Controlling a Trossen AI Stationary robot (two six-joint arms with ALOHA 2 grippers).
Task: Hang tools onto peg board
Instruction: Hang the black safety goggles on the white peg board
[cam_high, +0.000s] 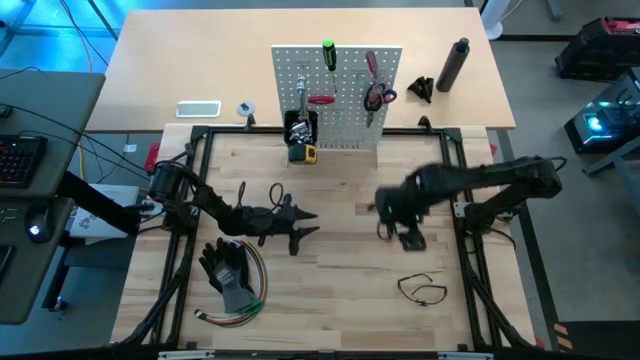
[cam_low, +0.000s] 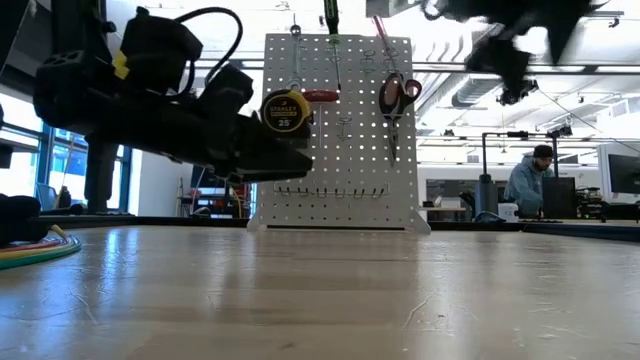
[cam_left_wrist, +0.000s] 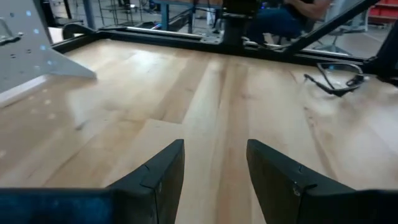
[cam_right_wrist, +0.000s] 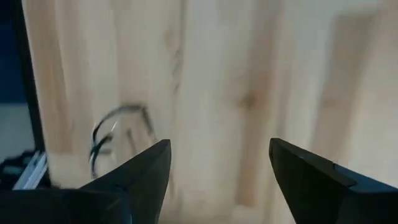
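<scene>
The peg board (cam_high: 338, 97) stands upright at the far side of the surface (cam_high: 340, 290), with scissors (cam_high: 377, 96) and a tape measure (cam_low: 284, 111) on it. The left end effector (cam_high: 305, 228) hovers low, fingers spread and empty. The right end effector (cam_high: 383, 222) is spread wide above the wood, near a thin black loop (cam_high: 422, 289).
</scene>
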